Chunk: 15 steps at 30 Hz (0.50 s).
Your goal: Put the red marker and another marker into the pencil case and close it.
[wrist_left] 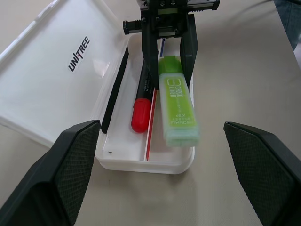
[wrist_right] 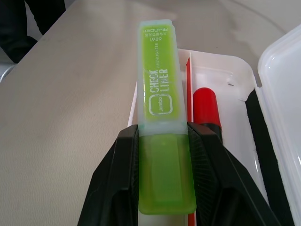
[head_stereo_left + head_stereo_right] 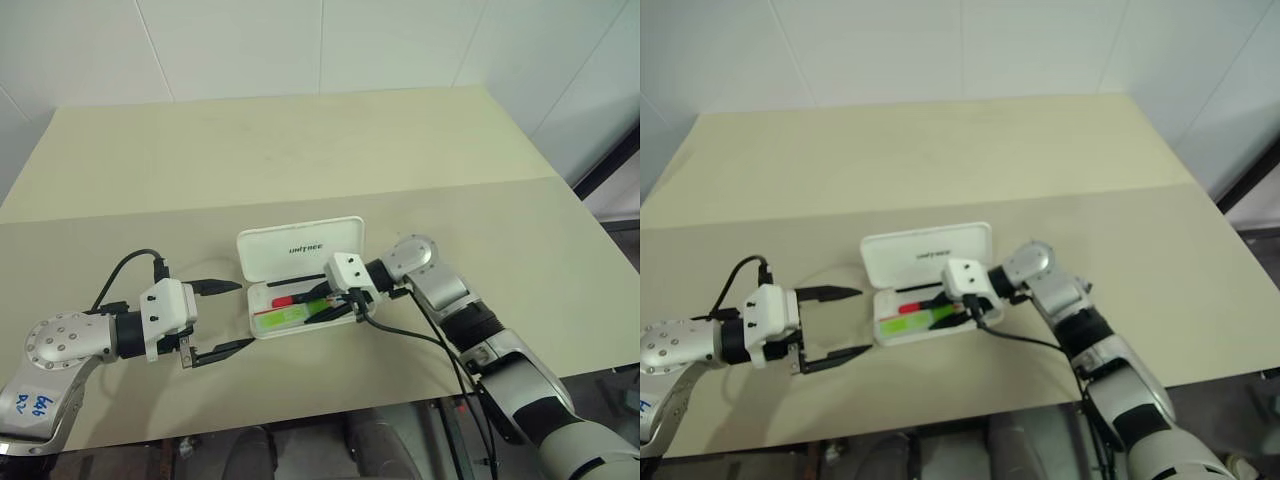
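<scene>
The pencil case [image 3: 300,280] is seen near the middle of the beige table [image 3: 300,150], its long axis running across the robot's front, with the lid thrown back away from the robot and wide bare tabletop on every side. In its tray, the red marker [image 1: 141,110] is laid along the case's length beside the red-and-blue line. The green highlighter [image 2: 160,103] is held lengthwise over the tray's near side, its capless end pointing toward the left gripper [image 3: 222,316] and staying just inside the tray's end rim. It is clamped at its cap end by the right gripper [image 3: 335,300]. The left gripper is kept just off the case's left end, spread wide and holding nothing.
</scene>
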### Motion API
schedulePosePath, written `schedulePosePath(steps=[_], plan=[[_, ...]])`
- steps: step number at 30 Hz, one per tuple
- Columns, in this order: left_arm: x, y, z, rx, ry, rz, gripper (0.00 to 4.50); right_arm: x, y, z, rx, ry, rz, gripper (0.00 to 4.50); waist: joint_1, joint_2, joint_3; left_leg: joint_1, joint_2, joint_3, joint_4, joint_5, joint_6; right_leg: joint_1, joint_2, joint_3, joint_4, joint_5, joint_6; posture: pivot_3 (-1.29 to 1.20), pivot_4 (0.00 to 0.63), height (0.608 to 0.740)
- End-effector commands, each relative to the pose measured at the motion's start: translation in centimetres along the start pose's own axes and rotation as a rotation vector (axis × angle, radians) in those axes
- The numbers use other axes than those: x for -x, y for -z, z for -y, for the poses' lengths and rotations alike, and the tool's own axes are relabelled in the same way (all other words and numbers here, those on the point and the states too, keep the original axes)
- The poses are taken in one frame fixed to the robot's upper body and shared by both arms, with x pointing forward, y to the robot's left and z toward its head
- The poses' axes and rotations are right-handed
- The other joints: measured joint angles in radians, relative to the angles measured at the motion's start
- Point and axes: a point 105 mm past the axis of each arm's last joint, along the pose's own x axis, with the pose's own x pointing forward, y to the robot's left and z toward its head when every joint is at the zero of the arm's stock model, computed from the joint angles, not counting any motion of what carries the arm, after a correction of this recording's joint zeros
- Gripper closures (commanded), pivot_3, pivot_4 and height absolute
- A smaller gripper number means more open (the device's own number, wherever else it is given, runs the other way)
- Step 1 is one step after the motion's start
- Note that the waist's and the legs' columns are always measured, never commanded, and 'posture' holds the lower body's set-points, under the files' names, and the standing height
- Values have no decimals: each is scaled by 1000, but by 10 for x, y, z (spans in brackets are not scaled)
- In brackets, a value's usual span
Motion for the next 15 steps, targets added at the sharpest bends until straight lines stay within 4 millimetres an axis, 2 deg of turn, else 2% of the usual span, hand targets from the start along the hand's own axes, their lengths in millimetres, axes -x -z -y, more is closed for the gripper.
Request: schedulePosePath(steps=[1,4,6,11,15], plan=[[0,-9,1,-44,-7,18,0,3,-8,4,23,-2,5,2651,0,0,0,0,0,0,0,0,0,0,0,0,0,0,0,0,150,740],[-1,-9,1,-45,-8,18,0,5,-10,5,38,-1,0,1588,0,0,0,0,0,0,0,0,0,0,0,0,0,0,0,0,150,740],[-1,-9,1,-47,-6,19,0,6,-18,7,72,5,14,874,0,0,0,0,0,0,0,0,0,0,0,0,0,0,0,0,150,740],[-2,-9,-1,-51,-1,23,0,10,-36,7,107,12,54,874,-1,0,0,0,0,0,0,0,0,0,0,0,0,0,0,0,150,740],[-4,-11,-1,-54,11,33,0,25,-57,5,106,58,124,874,1,0,0,0,0,0,0,0,0,0,0,0,0,-1,-1,0,150,740]])
